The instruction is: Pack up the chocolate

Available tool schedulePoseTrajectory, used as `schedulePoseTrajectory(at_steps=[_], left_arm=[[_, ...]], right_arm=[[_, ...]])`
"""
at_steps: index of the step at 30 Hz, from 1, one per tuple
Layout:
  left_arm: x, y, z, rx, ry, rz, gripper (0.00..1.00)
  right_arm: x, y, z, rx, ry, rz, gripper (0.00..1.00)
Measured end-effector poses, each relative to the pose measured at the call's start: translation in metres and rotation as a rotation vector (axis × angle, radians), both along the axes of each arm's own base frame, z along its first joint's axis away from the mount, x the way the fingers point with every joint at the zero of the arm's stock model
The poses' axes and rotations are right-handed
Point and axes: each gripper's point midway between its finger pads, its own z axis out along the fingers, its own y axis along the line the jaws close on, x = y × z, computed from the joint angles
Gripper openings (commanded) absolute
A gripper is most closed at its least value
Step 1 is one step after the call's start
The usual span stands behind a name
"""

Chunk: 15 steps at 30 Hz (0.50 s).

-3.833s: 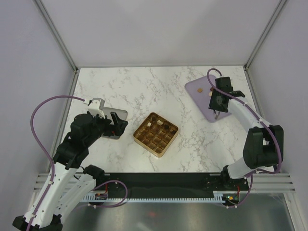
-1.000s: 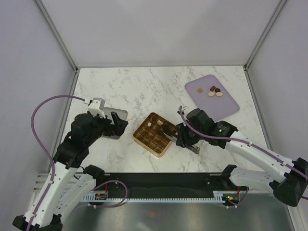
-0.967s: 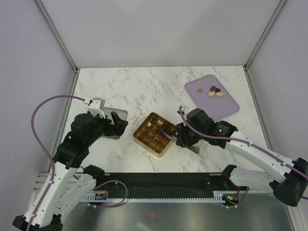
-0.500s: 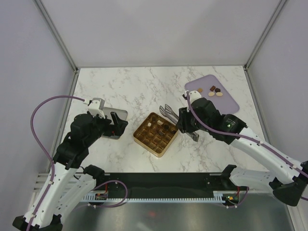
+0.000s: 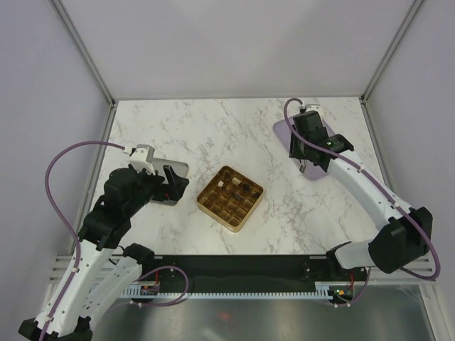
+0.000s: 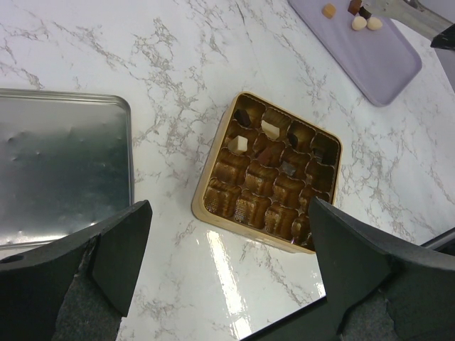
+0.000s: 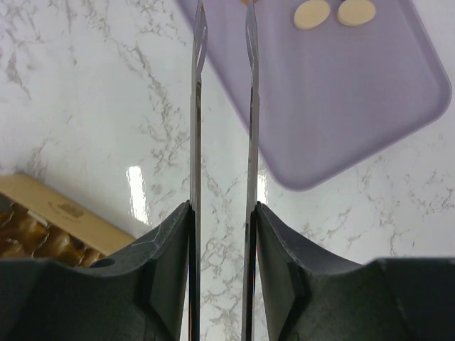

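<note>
Gold tray (image 5: 215, 214) sits mid-counter (image 5: 213, 128) in the top view. Only a few cells at its far side hold chocolate (image 5: 221, 182). Most cells look empty, so I judge the packing to be at an early stage. The right arm (image 5: 364, 186) stretches far out over the purple mat (image 5: 283, 131) at the back right and hides what lies on it. The left hand (image 5: 173, 180) hangs high to the tray's left, apart from it.

In the left wrist view, that hand's fingers are spread wide with nothing between them. A grey metal lid (image 6: 64, 163) lies on the counter just beside the tray. A cream piece, a white one and what may be one or two dark ones sit in the tray's far rows. Loose pieces (image 6: 359, 23) lie on the mat in the top corner, not yet packed.

In the right wrist view, the right hand (image 7: 222, 21) points down at the mat's near edge. Its two thin blades stand a narrow way apart, and nothing is pinched between them. Two of the loose pieces, cream ovals, lie just right of the tips, untouched. A tray corner shows at lower left, so the hand is well away from the tray and seems poised to pick another piece.
</note>
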Motion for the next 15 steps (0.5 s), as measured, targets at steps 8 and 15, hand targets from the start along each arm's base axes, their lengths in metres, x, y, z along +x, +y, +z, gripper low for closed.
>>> schedulePoseTrajectory(at_steps=[8, 15], left_arm=[[0.000, 0.000, 0.000, 0.000, 0.000, 0.000, 1.00], [0.000, 0.000, 0.000, 0.000, 0.000, 0.000, 1.00]], right_arm=[[0.034, -0.009, -0.044, -0.017, 0.055, -0.093, 0.48], [0.049, -0.008, -0.082, -0.040, 0.109, -0.131, 0.48]])
